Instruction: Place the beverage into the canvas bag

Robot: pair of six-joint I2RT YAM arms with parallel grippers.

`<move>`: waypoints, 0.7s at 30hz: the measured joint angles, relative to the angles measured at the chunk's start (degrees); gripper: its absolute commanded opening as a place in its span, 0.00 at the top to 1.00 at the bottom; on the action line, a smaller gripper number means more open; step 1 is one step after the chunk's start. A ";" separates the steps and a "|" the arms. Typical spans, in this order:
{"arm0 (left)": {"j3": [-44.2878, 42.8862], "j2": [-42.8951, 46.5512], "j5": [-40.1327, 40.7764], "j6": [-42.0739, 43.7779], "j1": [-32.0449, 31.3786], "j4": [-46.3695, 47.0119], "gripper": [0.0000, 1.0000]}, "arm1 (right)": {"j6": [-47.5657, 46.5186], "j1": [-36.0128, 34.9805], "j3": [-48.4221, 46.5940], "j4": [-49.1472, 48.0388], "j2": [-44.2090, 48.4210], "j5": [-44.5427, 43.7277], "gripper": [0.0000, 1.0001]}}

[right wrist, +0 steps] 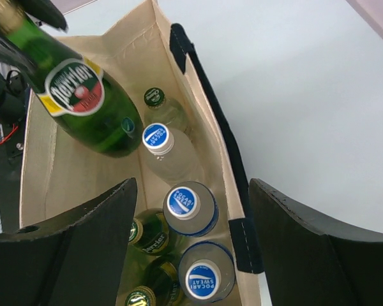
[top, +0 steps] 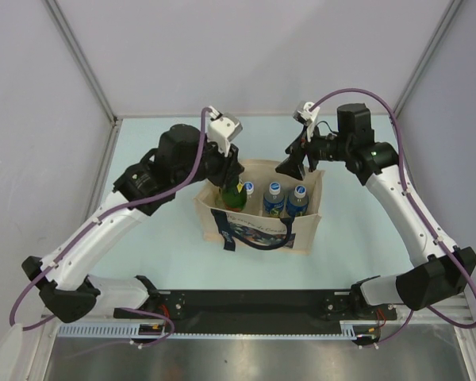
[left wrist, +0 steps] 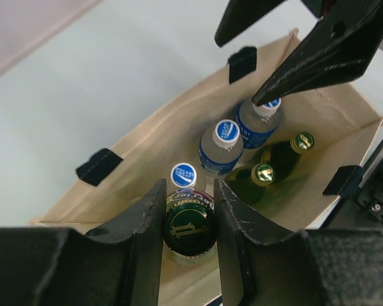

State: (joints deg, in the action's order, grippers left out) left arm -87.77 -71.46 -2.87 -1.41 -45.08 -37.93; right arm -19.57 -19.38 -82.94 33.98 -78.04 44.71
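Pinching the neck of a dark green glass bottle with a red-and-white oval label [left wrist: 190, 233], the left gripper [left wrist: 189, 194] has both black jaws pressed against the glass just under the cap, and the bottle hangs tilted below them. Directly beneath these jaws lies the open mouth of the beige rectangular canvas bag [left wrist: 147, 134], and the bottle's body dips into its near end; whether its base touches the bottom cannot be told. Just beyond the jaws, inside the bag, stand three clear plastic bottles with blue-and-white caps [left wrist: 227, 131] in a row, with two green glass bottles with metal caps [left wrist: 263, 173] beside them. Farther on, the right gripper [right wrist: 190, 185] hovers with its jaws spread wide and nothing between them, one finger over the bag's interior, the other outside the wall carrying a dark navy strap handle [right wrist: 204, 95], above the pale blue-green table top [top: 159, 246]
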 measured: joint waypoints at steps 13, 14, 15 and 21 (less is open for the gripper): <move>15.82 4.02 -4.87 -0.66 -0.17 9.73 1.00 | -1.92 0.00 0.11 3.10 0.81 1.44 0.24; 17.27 4.09 -5.07 -0.66 -0.17 11.08 1.00 | -2.03 0.00 0.11 3.26 0.81 1.49 0.24; 18.47 4.15 -5.14 -0.61 -0.20 12.00 1.00 | -2.10 0.00 0.11 3.34 0.81 1.49 0.24; 26.51 4.57 -5.18 -0.52 -0.20 17.62 1.00 | -2.56 0.00 0.61 3.91 0.87 1.51 0.24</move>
State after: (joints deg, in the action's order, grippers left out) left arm -61.25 -66.89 -8.05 -1.93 -45.28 -20.32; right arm -22.13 -19.38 -82.32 37.89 -77.17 46.22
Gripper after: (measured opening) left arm 0.372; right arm 0.762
